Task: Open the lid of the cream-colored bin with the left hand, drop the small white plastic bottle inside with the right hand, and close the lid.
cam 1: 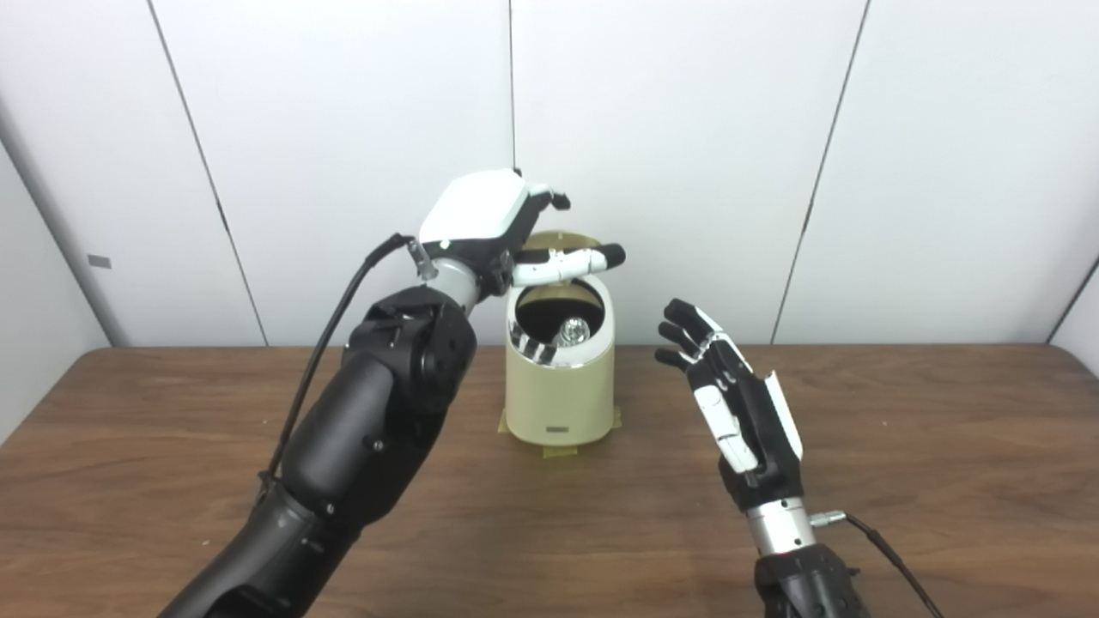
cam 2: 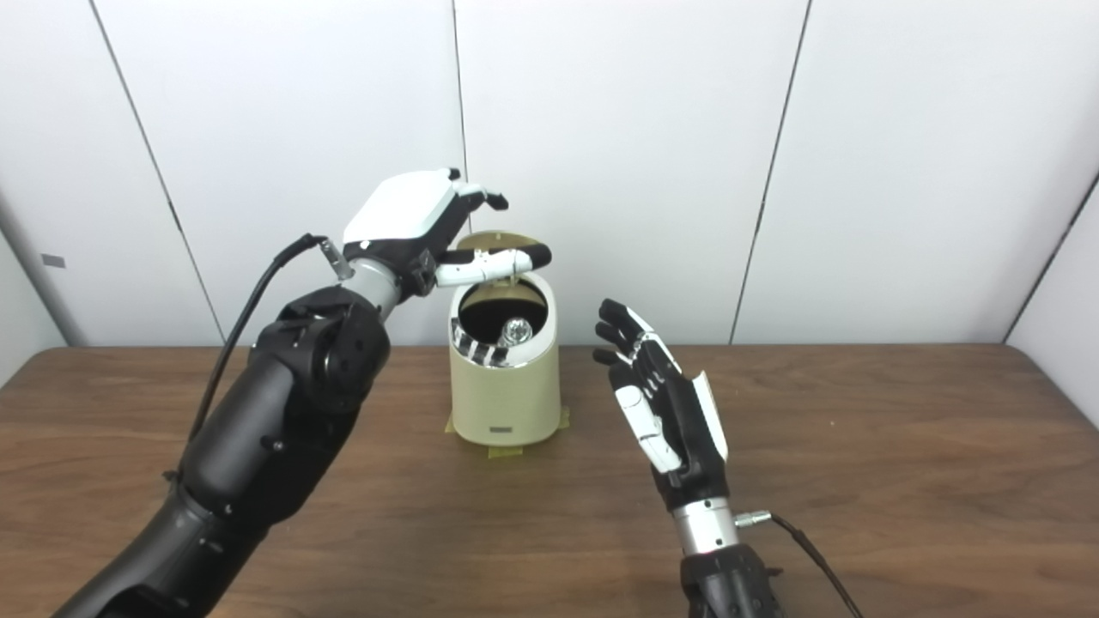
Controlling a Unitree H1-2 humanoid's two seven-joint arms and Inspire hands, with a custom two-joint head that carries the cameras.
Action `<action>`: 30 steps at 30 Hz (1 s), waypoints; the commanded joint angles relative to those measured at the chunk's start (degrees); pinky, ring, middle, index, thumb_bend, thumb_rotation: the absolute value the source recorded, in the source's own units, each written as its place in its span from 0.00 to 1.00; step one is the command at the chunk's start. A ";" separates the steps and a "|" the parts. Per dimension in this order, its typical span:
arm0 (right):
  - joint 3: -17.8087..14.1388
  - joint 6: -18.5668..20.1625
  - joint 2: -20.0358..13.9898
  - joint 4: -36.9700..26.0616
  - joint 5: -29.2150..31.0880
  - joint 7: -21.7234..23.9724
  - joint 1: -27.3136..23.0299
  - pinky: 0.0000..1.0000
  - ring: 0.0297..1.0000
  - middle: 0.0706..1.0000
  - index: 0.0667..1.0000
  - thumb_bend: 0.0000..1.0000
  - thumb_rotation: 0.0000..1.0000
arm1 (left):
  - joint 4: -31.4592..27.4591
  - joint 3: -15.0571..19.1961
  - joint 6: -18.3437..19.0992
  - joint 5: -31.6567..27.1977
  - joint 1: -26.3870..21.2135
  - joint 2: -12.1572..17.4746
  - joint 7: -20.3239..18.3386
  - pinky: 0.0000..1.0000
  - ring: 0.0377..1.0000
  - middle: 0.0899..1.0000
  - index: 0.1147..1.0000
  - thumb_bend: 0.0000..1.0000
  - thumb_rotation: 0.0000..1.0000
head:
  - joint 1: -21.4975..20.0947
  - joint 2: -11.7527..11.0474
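The cream-colored bin (cam 1: 560, 390) stands upright at the middle of the table's far side. Its round lid (cam 1: 560, 241) is tipped up at the back, so the mouth is uncovered. My left hand (cam 1: 494, 221) hovers over the bin, with its thumb across the lid's front and its fingers curled over the lid's top edge. Inside the dark opening lies the small bottle (cam 1: 573, 330), pale and shiny. My right hand (cam 1: 740, 403) is raised to the right of the bin, apart from it, with fingers spread and nothing in it.
The brown wooden table (cam 1: 927, 446) stretches to both sides. Yellow tape (cam 1: 562, 450) shows under the bin's base. White wall panels (cam 1: 687, 129) rise just behind the table. A cable (cam 1: 884, 549) runs from my right wrist.
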 commanded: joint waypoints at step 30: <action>-0.73 -1.07 0.53 -1.85 -0.44 -0.19 -2.29 0.78 0.86 0.87 0.84 0.29 0.77 | -6.41 -0.17 -1.76 5.05 3.68 0.28 -0.84 1.00 1.00 0.86 0.83 0.91 1.00 | -0.30 0.66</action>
